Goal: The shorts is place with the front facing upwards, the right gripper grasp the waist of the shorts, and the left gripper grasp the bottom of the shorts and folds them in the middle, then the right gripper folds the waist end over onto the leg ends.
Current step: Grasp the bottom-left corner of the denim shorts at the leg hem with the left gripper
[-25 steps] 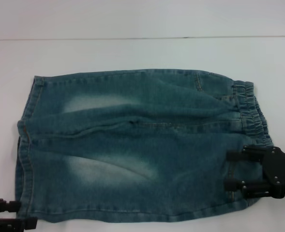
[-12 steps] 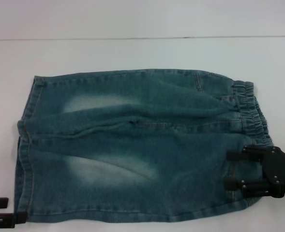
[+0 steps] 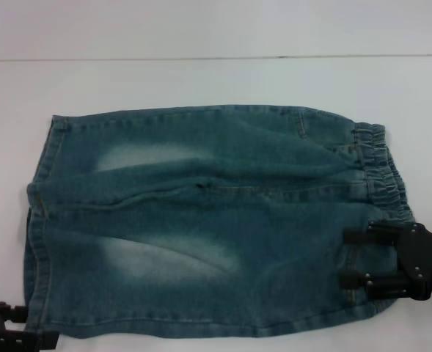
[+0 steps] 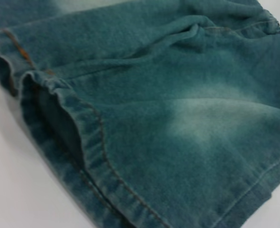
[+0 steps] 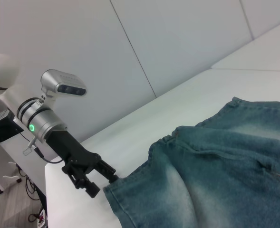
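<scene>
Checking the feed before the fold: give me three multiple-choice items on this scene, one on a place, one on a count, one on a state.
1. The waistband of the shorts lies:
A) on the robot's left
B) on the robot's right
C) folded out of sight

2. Pale faded patches in the head view:
A) one
B) two
C) four

3. The right gripper has its jaws:
A) open by the waist end
B) shut, lifting fabric
C) out of view

Answers:
1. B, the gathered band is beside the right gripper.
2. B, one patch lies farther off and one nearer.
3. A, its jaws sit apart over flat denim, while the left gripper sits at the hem corner.
</scene>
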Controlling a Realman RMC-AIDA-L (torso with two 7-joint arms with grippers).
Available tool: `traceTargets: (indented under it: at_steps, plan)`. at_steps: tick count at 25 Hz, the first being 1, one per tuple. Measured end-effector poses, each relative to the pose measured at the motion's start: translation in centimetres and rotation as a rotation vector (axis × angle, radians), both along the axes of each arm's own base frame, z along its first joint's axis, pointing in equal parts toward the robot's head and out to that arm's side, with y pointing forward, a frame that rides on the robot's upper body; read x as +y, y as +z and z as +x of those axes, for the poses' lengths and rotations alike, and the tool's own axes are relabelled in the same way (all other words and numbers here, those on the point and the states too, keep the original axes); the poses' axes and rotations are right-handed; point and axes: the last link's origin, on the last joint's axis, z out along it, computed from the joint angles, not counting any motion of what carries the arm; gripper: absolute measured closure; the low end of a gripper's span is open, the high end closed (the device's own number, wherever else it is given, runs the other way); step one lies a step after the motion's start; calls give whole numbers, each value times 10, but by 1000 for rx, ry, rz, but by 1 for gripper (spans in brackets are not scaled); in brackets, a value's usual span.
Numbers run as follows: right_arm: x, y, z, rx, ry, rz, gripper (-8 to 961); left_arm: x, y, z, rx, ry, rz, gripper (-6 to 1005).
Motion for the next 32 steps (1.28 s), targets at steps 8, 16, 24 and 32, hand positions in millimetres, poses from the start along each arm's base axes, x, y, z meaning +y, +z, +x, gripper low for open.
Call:
traceTargets:
  at_steps: [8,16,24,32]
  plan:
    - [1,0,0,-4,-4,4,38,0,4,5,-5,-12,-7,64]
    - [1,0,1,-7,-7,6,39,3,4,8,-19,-28,13,64]
    - [2,0,2,-12,-10,12,40,5,2,9,-28,-31,11,64]
    - [2,-2,2,-10,-16,8,41,12,-4,16,-54,-21,17,65]
